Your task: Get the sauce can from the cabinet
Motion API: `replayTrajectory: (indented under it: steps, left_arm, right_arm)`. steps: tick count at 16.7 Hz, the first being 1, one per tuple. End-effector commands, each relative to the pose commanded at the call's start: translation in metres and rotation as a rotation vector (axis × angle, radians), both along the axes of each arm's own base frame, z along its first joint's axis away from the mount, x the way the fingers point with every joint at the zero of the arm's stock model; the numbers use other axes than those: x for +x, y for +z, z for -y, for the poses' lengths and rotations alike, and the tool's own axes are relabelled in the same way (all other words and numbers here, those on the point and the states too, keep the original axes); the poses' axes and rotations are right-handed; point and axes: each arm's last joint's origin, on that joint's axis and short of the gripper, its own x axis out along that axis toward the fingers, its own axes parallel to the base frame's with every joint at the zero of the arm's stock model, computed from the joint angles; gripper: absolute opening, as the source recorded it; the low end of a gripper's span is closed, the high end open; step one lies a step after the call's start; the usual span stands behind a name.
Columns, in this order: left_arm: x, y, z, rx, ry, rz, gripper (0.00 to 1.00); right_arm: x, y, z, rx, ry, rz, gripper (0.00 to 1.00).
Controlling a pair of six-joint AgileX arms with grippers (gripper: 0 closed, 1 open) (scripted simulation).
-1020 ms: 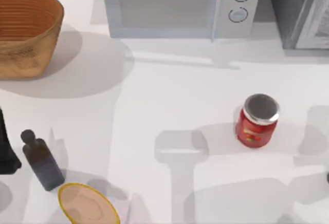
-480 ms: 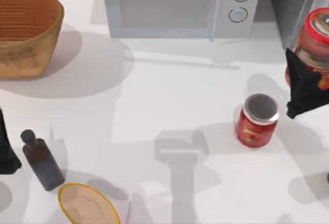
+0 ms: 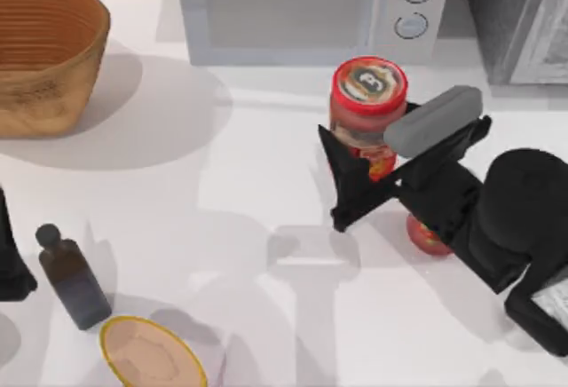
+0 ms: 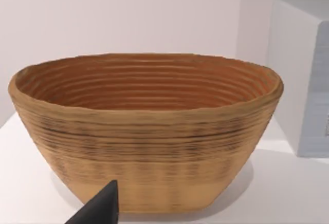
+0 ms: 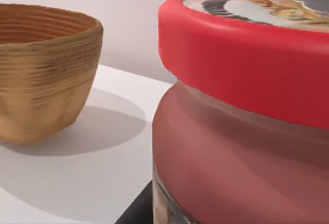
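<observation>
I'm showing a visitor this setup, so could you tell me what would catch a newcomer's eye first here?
First, the sauce can, red-lidded, held by the right pincer in front of the microwave. Next, the big woven basket at the table's far left corner. The left pincer sits parked at the left edge beside a dark bottle.

The middle of the table (image 3: 257,183) lies open from the microwave (image 3: 306,10) at the back edge to the front edge. The wicker basket (image 3: 49,54) blocks the back left corner; the dark bottle (image 3: 73,278) and bowl (image 3: 149,353) crowd the front left corner. The right arm (image 3: 497,218) spans the right side, above a red can (image 3: 426,238).
</observation>
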Motion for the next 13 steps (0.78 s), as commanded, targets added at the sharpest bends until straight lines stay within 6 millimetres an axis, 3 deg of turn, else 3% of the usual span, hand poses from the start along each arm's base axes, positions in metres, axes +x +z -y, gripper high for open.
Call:
replayTrajectory:
  steps: [6, 13]
  left_arm:
    - [0.0, 0.0, 0.0, 0.0, 0.0, 0.0, 1.0]
    - [0.0, 0.0, 0.0, 0.0, 0.0, 0.0, 1.0]
  right_arm:
    - [-0.003, -0.047, -0.049, 0.019, 0.118, 0.026, 0.0]
    - [-0.006, -0.057, -0.056, 0.019, 0.139, 0.022, 0.0]
